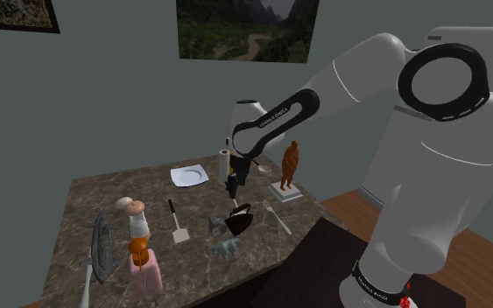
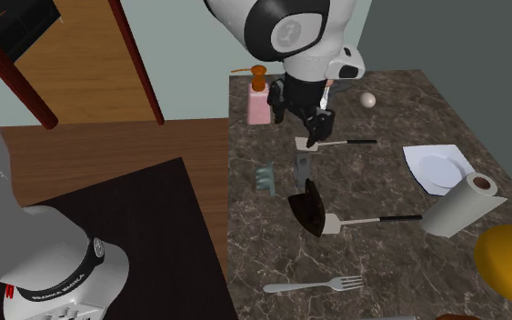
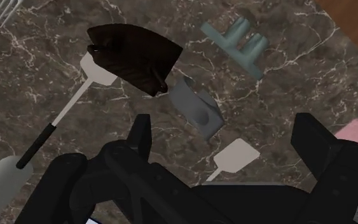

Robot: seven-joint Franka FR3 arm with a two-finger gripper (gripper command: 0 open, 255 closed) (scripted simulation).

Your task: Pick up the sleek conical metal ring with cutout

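A dark, nearly black conical ring (image 3: 133,56) with a cutout lies on the marble table (image 3: 56,38), beside a white spatula's blade (image 3: 98,71). The same ring (image 1: 239,220) sits near the table's middle in the shoulder view, and the ring (image 2: 306,207) lies mid-table in the second exterior view. My black gripper (image 3: 225,137) hangs open above the table with nothing between its fingers, and the ring lies ahead of it, apart from both. The gripper (image 1: 233,186) hovers over the table's middle, and the gripper (image 2: 316,132) stands beyond the ring from that camera.
A grey wedge block with a hole (image 3: 198,109) lies between gripper and ring. Nearby are a teal comb-like piece (image 3: 238,43), a second white spatula (image 3: 233,157), a fork (image 2: 316,286), a white plate (image 2: 436,168), a paper towel roll (image 2: 458,204), a pink dispenser (image 2: 259,98) and a brown statue (image 1: 289,168).
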